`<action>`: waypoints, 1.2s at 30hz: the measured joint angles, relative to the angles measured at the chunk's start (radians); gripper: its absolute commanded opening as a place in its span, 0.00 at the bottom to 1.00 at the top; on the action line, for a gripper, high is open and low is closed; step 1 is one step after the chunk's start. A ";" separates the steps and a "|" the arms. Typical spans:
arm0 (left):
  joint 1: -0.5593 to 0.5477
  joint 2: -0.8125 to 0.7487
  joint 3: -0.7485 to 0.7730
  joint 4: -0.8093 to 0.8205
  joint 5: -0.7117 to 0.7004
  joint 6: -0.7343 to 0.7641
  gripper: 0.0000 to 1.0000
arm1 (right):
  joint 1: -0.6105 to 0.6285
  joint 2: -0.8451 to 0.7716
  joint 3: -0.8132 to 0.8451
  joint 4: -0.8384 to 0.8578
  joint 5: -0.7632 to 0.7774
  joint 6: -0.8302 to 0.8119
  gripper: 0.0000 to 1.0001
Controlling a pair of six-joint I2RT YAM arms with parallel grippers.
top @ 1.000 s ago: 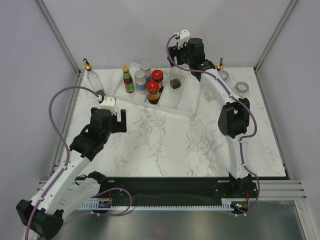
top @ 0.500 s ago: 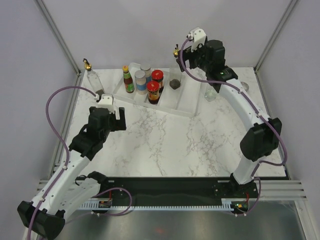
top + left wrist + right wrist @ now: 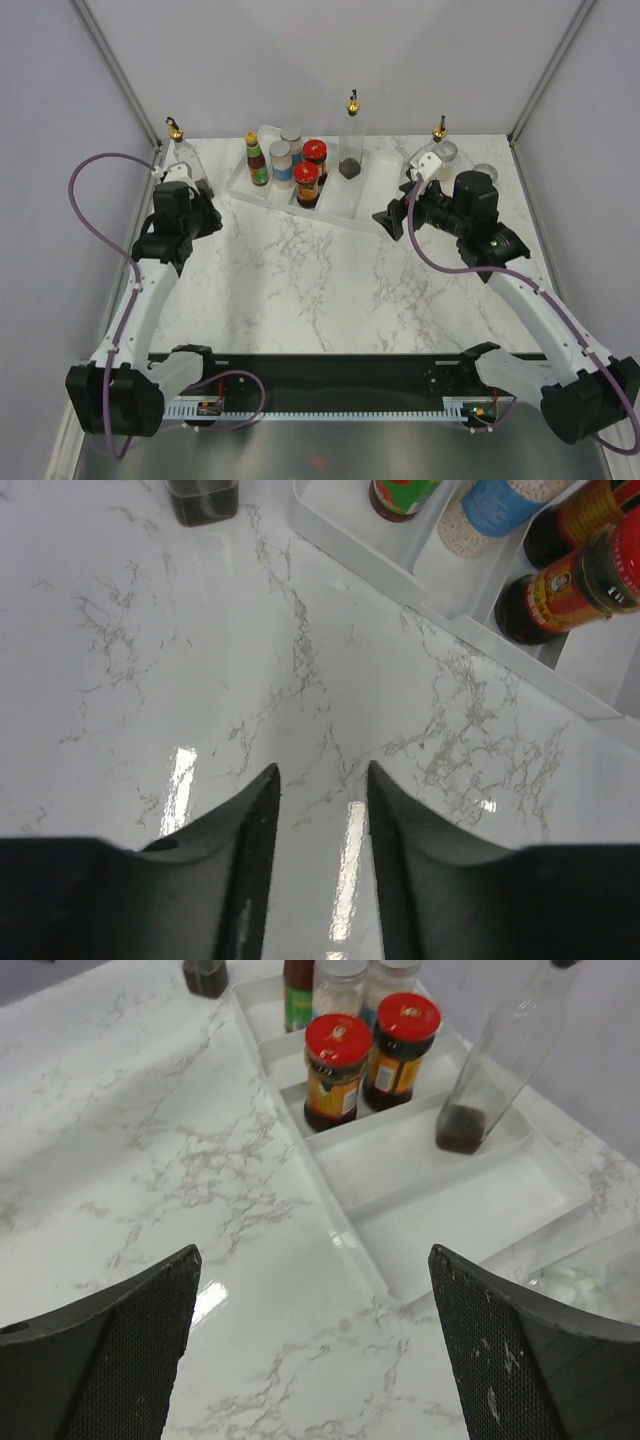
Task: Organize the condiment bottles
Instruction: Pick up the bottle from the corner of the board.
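Clear gold-spouted cruet point(image 3: 351, 140), dark dregs, stands toward the tray's point(image 3: 470, 1200) right end; left gripper point(image 3: 320, 770) about half open, right gripper point(image 3: 312, 1255) gaping, both empty.

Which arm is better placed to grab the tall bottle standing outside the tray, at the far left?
Left. Its gripper is close to that bottle, though only about half open. The right gripper, open, sits off at the other end of the tray.

I find no legible text: print on the yellow label of the red-lidded dark glass jar point(image 3: 560, 585) and on the blue-labelled clear spice jar point(image 3: 505, 502) is blurred
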 measured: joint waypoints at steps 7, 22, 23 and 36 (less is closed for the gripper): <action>0.071 0.237 0.161 0.006 0.009 -0.027 0.71 | -0.016 -0.211 -0.211 -0.068 -0.091 -0.060 0.98; 0.088 0.576 0.546 0.064 -0.223 -0.061 0.96 | -0.101 -0.251 -0.265 -0.097 -0.181 -0.084 0.98; 0.088 0.596 0.568 0.065 -0.232 -0.060 0.95 | -0.101 -0.251 -0.265 -0.098 -0.182 -0.084 0.98; 0.088 0.722 0.684 0.117 -0.329 -0.064 0.86 | -0.101 -0.224 -0.264 -0.122 -0.200 -0.089 0.98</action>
